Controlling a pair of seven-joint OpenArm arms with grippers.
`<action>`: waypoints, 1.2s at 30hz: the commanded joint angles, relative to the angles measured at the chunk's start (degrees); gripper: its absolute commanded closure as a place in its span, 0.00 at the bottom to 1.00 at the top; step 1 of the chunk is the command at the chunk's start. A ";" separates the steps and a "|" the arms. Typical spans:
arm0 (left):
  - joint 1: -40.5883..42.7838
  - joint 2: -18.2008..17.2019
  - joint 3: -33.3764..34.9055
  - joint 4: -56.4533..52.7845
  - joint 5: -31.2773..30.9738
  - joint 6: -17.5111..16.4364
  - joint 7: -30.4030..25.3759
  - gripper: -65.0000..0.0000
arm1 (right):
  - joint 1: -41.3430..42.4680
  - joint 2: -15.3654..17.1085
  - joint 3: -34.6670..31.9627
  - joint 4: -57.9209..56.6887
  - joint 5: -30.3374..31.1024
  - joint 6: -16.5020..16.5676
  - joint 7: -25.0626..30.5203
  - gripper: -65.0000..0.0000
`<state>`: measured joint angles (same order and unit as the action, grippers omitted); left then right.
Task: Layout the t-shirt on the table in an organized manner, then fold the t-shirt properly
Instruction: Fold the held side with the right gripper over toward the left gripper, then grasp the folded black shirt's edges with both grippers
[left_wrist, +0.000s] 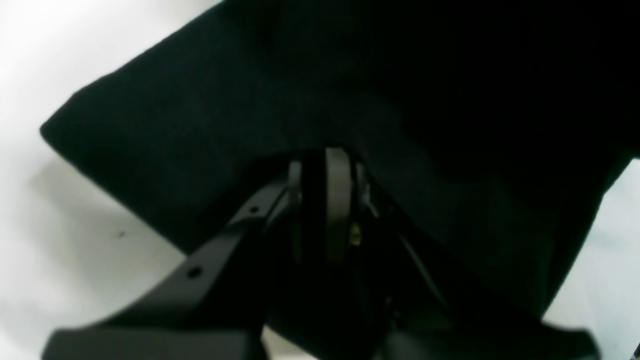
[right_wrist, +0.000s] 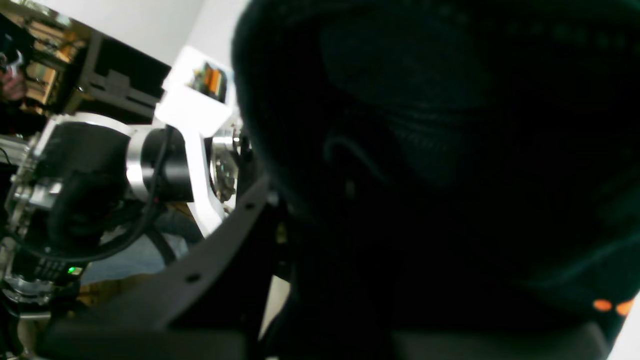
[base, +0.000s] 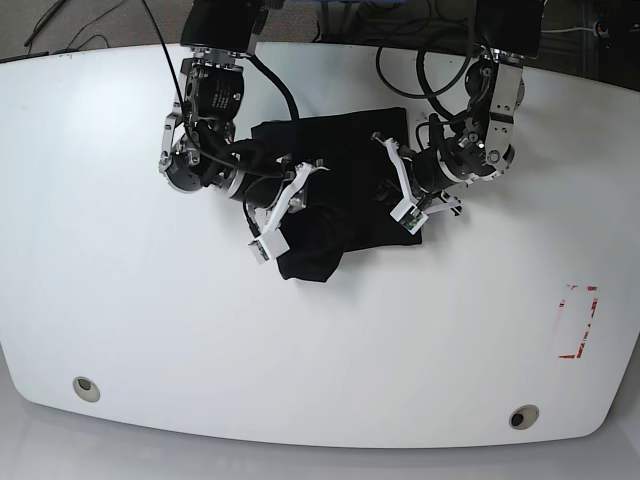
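While the t-shirt (base: 330, 190) lies bunched mid-desk (base: 150, 330), you have both arms flanking it: left end effector (left_wrist: 320, 160) pinches a fold; the right end effector's (right_wrist: 280, 210) grip I cannot tell.

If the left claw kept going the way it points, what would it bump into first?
Most likely the t-shirt: in the left wrist view the left gripper already has its tips at the black cloth, with the table under it. Depth is unclear.

The t-shirt (base: 335, 190) is plain solid black, no print. The table (base: 150, 320) is glossy white, marked with a red rectangular outline (base: 578, 322). Both arms are black with white and silver parts.
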<state>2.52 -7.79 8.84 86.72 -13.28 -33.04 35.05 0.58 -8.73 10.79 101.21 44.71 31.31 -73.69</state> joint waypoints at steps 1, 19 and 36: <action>-0.72 0.01 -0.09 0.89 -0.66 -0.15 -0.98 0.95 | 1.05 -0.27 -0.19 0.55 1.75 0.21 1.65 0.96; -0.72 0.10 -0.09 0.89 -0.66 -0.15 -0.98 0.95 | 2.81 -0.27 -5.56 -6.13 1.75 -5.24 1.82 0.42; -0.90 -3.68 -1.68 5.99 -0.66 -0.06 -0.98 0.95 | 10.81 0.16 -17.25 -6.13 1.58 -12.98 1.82 0.33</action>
<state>2.35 -10.68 7.62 90.37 -13.30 -32.42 35.00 8.82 -7.94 -6.20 94.00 43.09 18.17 -74.00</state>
